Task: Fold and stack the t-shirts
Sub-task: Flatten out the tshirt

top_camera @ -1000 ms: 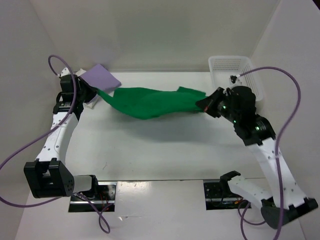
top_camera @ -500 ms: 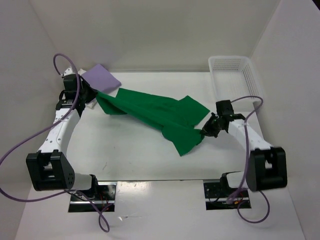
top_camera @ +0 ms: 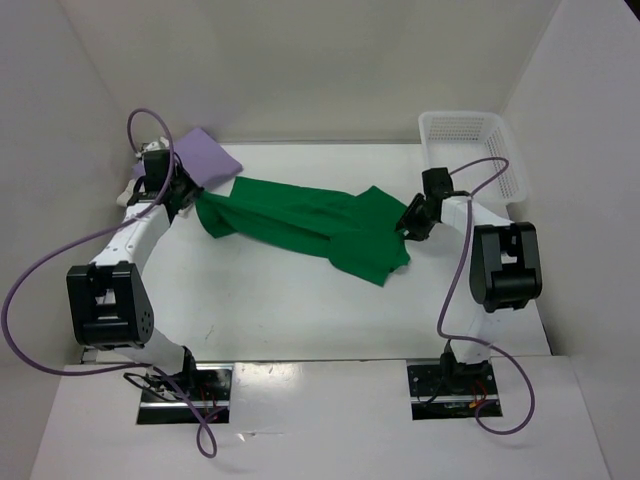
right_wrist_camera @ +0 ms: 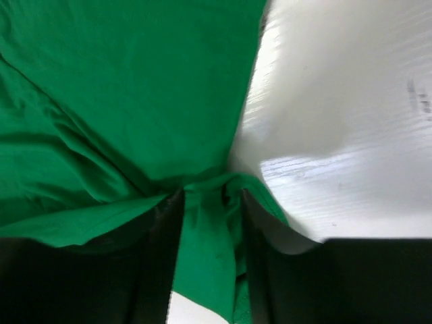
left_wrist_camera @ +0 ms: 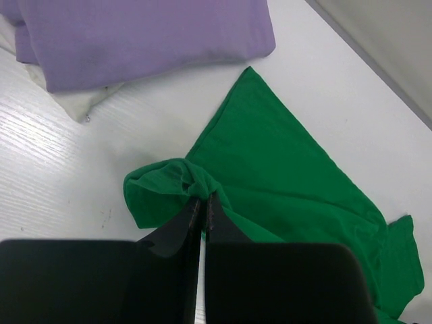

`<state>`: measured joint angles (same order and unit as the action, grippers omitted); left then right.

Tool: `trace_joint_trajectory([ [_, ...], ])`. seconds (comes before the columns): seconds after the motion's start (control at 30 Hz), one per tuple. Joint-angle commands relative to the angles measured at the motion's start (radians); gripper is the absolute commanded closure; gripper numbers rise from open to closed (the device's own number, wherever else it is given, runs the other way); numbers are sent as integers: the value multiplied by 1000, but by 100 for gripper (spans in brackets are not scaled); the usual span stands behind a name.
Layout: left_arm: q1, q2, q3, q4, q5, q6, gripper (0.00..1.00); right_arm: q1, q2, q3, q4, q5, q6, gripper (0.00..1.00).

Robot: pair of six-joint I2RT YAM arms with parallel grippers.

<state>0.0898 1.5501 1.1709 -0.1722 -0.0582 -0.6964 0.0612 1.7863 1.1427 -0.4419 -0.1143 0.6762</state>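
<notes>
1 green t-shirt [top_camera: 300, 218] rumpled; left fingers [left_wrist_camera: 200, 210] pinch its corner, right fingers [right_wrist_camera: 206, 202] parted astride bunch.

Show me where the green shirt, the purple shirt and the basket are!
green shirt [top_camera: 300, 215], view from above, middle of the spread cloth.
purple shirt [left_wrist_camera: 135, 34], left wrist view, flat top of the folded cloth.
basket [top_camera: 432, 155], view from above, its left wall.

Bright, even overhead light; soft shadows only. Glare on white table [right_wrist_camera: 351, 121] in right wrist view; fingers [right_wrist_camera: 158, 263] there dark & blurred. Top view sharp.
</notes>
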Motion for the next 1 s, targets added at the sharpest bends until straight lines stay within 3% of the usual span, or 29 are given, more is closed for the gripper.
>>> trace_joint_trajectory([
  [0.0, 5, 5, -25, 66, -28, 32, 99, 9, -144, 19, 3, 100, -33, 54],
  [0.03, -4, -8, -36, 66, -28, 32, 99, 25, -190, -1, -6, 110, -24, 50],
  [0.23, -22, -61, -114, 34, -37, 41, 99, 167, -476, -276, -18, 49, 159, 50],
  [0.37, -22, -71, -142, 25, -46, 32, 99, 232, -570, -484, 14, 18, 269, 50],
  [0.77, -41, -102, -171, 16, -23, 21, 99, 241, -372, -523, 130, 47, 244, 54],
  [0.97, -41, -130, -192, 16, -32, 21, 99, 264, -327, -514, 154, 57, 244, 65],
])
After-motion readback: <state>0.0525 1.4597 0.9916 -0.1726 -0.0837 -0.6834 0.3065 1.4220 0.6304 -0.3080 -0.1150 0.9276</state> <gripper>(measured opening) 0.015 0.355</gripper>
